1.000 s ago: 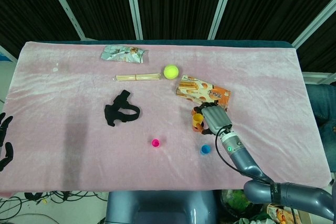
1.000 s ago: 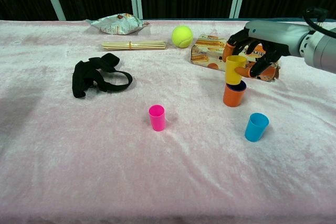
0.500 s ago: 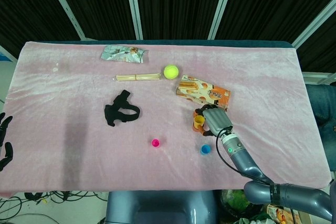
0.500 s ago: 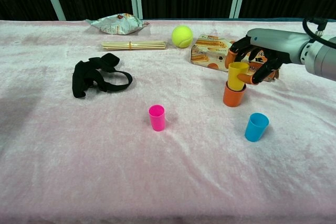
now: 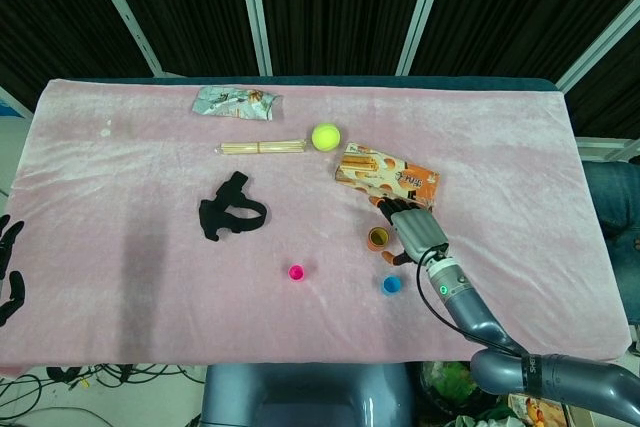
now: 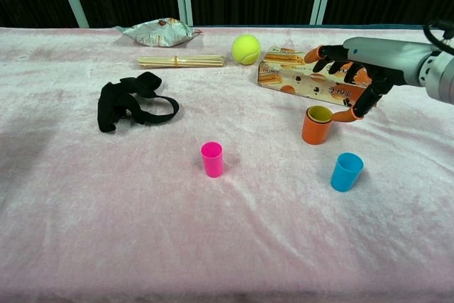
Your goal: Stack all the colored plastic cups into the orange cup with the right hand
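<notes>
Pink plush cloth (image 5: 150, 237) (image 6: 106, 232) covered the whole table and carried everything else. On it, the right hand (image 5: 416, 233) (image 6: 358, 69) hung with its fingers spread and nothing in them, just to the right of the orange cup (image 5: 378, 239) (image 6: 315, 127); in the chest view one orange fingertip lay close beside the cup's rim, and whether it touched could not be told. A black strap (image 5: 230, 211) (image 6: 133, 106) lay crumpled left of centre. The biscuit box (image 5: 385, 175) (image 6: 305, 78) sat flat behind the orange cup, partly behind the spread fingers in the chest view. Far back lay a crinkled snack packet (image 5: 236, 102) (image 6: 157, 32), and nearer than it a bundle of wooden sticks (image 5: 263, 148) (image 6: 180, 61). The tennis ball (image 5: 325, 136) (image 6: 245, 49) rested between the sticks and the box. The orange cup stood upright with a yellow cup (image 6: 319, 113) nested deep inside, only its rim showing. A blue cup (image 5: 391, 285) (image 6: 346, 171) stood upright near the front, apart from the orange one. A pink cup (image 5: 296, 272) (image 6: 212, 159) stood upright well to the left of both. At the left edge of the head view, off the cloth, dark fingers of the left hand (image 5: 9, 267) showed spread and holding nothing
</notes>
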You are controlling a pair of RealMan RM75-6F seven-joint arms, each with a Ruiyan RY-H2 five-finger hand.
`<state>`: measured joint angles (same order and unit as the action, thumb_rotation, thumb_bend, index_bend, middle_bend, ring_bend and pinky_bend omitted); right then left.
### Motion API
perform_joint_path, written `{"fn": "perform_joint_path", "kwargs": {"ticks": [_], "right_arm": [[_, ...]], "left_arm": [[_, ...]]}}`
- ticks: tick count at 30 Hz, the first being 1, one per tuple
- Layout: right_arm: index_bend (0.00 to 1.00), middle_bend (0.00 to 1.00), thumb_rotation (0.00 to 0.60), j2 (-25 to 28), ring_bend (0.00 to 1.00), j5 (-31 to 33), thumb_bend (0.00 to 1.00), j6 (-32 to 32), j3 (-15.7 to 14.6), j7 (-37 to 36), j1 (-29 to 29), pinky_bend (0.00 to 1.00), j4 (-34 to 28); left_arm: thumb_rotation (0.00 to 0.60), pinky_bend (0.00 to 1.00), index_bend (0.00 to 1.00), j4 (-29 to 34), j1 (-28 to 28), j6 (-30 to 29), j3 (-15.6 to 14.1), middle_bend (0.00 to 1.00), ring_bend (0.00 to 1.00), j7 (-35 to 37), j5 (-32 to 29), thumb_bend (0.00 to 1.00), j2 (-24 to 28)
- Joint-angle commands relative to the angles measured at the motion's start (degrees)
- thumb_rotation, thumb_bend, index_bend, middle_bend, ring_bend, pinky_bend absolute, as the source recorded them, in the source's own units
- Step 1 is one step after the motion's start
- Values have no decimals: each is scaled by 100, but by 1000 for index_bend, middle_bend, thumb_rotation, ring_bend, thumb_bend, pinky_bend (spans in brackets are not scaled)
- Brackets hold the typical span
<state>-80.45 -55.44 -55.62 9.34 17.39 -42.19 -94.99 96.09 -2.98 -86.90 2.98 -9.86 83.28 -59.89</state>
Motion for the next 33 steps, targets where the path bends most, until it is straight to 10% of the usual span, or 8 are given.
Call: {"fn": "perform_joint_path", "kwargs": {"ticks": [1, 15, 33], "right_arm": [[181, 206, 600, 260, 137, -208, 166, -365, -70, 52, 220, 208, -442], [270, 269, 600, 490, 138, -1251, 167, -1019, -906, 193, 990, 208, -1434], [302, 307, 600, -338, 149, -1451, 220, -849, -1024, 87, 1234, 208, -511]], "left_arm": [[600, 31, 70, 2, 2, -10, 4, 11, 0, 5, 0, 698, 0], [600, 31, 70, 26, 14, -53, -1, 11, 0, -16, 41, 698, -3], [600, 31, 70, 8, 13, -53, 11, 11, 0, -24, 21, 698, -11]]}}
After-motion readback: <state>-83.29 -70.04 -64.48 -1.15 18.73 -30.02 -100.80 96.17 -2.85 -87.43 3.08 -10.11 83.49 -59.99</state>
